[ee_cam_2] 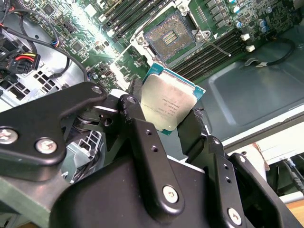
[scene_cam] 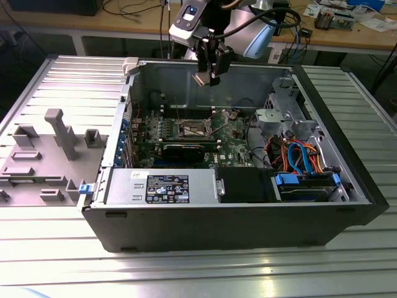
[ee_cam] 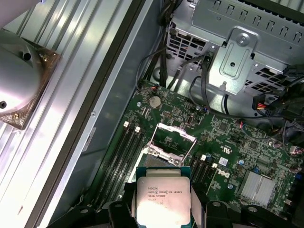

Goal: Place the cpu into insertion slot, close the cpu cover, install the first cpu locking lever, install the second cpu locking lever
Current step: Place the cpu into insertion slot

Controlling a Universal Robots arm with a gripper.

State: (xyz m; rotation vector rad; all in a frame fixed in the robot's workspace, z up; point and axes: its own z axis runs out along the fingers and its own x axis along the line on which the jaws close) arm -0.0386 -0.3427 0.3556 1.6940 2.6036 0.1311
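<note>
- One chip is in hand: the black fingers (ee_cam_2: 142,130) are spread wide on two opposite edges of the cpu (ee_cam_2: 168,104), whose pale metal face shows in both wrist views.
- The insertion slot (ee_cam_2: 172,35) lies open on the green board (ee_cam: 223,137), between the banks of memory slots (ee_cam_2: 213,59), with its dark centre bare. The cpu hangs well above it, not touching anything.
- In the first wrist view the cpu cover (ee_cam: 176,135) seems swung up from one edge of the slot, and a thin lever rod (ee_cam_2: 216,46) stands free beside it.
- To do this step well, I'd judge you should:
  - square the chip's edges to the slot's rim while you are high;
  - come straight down, keeping the chip flat;
  - never slide it across the contacts;
  - stay clear of the raised cover and the rod;
  - let go only once the chip sits flush inside the rim.
- In the exterior view the arm (scene_cam: 245,28) reaches in over the far wall of the open case (scene_cam: 248,217), which rests on the ribbed tabletop (scene_cam: 186,273).
- The wrist points downward, and the chip sits about level with the case's top rim, over the middle of the board.
</note>
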